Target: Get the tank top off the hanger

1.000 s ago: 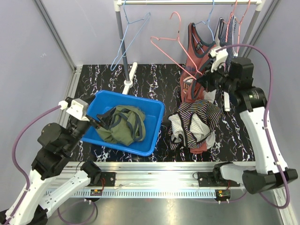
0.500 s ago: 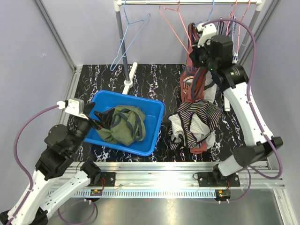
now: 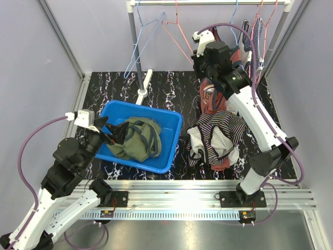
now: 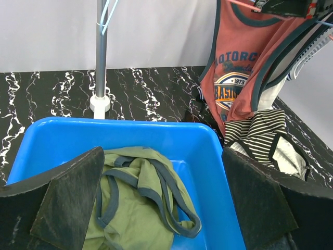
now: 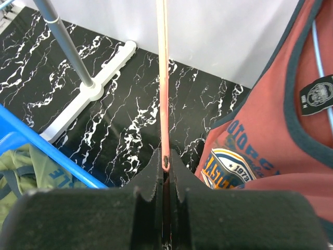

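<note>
A red tank top (image 3: 210, 97) with a printed badge hangs under the clothes rail; the right arm hides its top. It also shows in the left wrist view (image 4: 234, 78) and the right wrist view (image 5: 270, 130), where a thin blue wire crosses its neck. My right gripper (image 3: 201, 52) (image 5: 164, 156) is shut on one end corner of a bare pink hanger (image 3: 176, 37) (image 5: 162, 78), left of the red top. My left gripper (image 3: 106, 133) (image 4: 162, 172) is open and empty over a green tank top (image 3: 138, 138) (image 4: 135, 203) in a blue bin (image 3: 171, 140) (image 4: 208, 140).
A pile of striped clothes (image 3: 216, 138) lies on the black marble table right of the bin. The rail's grey post (image 3: 135, 47) stands on a white foot (image 4: 100, 104), with a blue hanger (image 3: 145, 39) beside it. More hangers and garments (image 3: 255, 31) hang at the rail's right end.
My right arm has swung to the left along the rail, carrying the pink hanger away from the red tank top. My left gripper has shifted only slightly over the bin.
</note>
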